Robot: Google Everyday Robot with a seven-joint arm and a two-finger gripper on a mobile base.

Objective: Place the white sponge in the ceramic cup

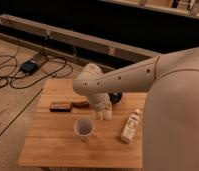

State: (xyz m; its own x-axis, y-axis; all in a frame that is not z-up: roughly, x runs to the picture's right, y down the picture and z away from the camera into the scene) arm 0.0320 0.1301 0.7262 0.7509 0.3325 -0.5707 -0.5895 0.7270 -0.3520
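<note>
The ceramic cup [84, 127] stands upright near the middle of the wooden table [53, 147], white with a greyish inside. The white sponge [107, 115] is a small pale block just behind and to the right of the cup. My gripper [101, 111] points down at the sponge's left side, at the end of the white arm [128, 75] that reaches in from the right. It is shut. Whether it touches the sponge I cannot tell, and the arm hides part of the sponge.
A white bottle with a label [130, 126] lies right of the cup. A dark round bowl [116, 97] sits behind the gripper, partly hidden. Two brown items [59, 106] [81, 104] lie at the left. Cables and a dark box [29, 66] are on the floor.
</note>
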